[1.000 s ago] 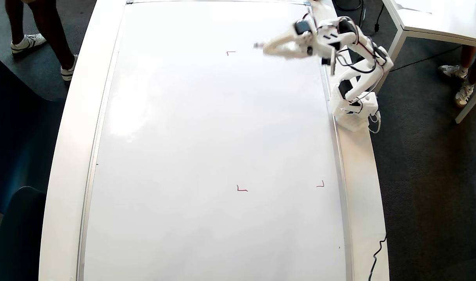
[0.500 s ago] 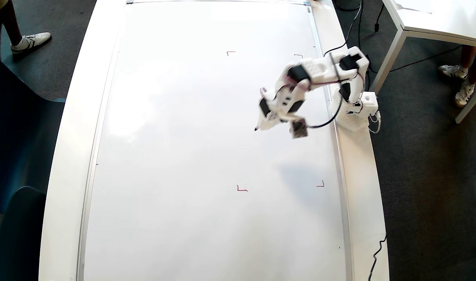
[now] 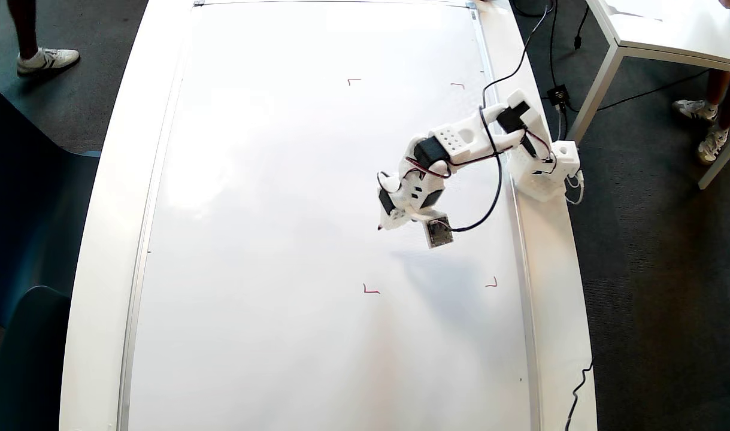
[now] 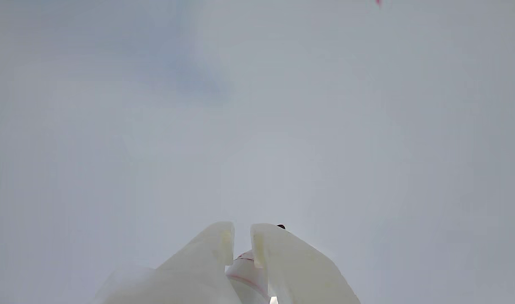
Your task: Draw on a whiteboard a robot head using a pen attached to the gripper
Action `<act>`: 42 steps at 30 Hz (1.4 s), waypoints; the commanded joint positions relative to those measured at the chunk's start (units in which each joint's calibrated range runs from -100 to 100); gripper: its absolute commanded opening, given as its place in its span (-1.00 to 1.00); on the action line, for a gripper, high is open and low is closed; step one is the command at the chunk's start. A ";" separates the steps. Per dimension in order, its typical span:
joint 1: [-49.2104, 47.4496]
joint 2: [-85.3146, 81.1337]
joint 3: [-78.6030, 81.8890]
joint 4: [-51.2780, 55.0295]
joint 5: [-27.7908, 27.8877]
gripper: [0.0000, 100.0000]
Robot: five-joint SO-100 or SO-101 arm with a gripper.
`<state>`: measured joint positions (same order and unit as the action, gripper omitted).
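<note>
- A dark carpeted room with a white table, and on it the whiteboard (image 3: 281,239) lies flat, glossy under the light, taking up nearly the whole tabletop.
- The pen (image 4: 249,270) sits between the two white fingers in the wrist view, a curved bit of white barrel with a red band showing and the dark tip peeking out past the right finger; in the overhead view its dark tip pokes out to the lower left of the gripper (image 3: 390,220).
- The gripper (image 4: 242,238) is clamped on the pen, a narrow gap left between the fingertips.
- The pen looks light and rigid (a slick plastic barrel, I judge), so a hold low on the barrel should keep the tip from wobbling on such a slippery board.
- No robot head is drawn yet: only the small red corner marks (image 3: 370,290) show, the pen between them.
- The tip is off the board.
- The arm's base (image 3: 544,173) stands at the table's right edge, cables trailing off.
</note>
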<state>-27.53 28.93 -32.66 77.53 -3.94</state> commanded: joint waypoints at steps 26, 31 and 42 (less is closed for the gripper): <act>-0.36 7.68 1.66 -2.03 -3.68 -0.99; -0.50 3.06 10.19 -2.64 -5.45 -0.99; -3.60 -13.62 34.25 -2.99 -8.02 -0.99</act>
<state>-29.86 21.05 -5.62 74.75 -10.86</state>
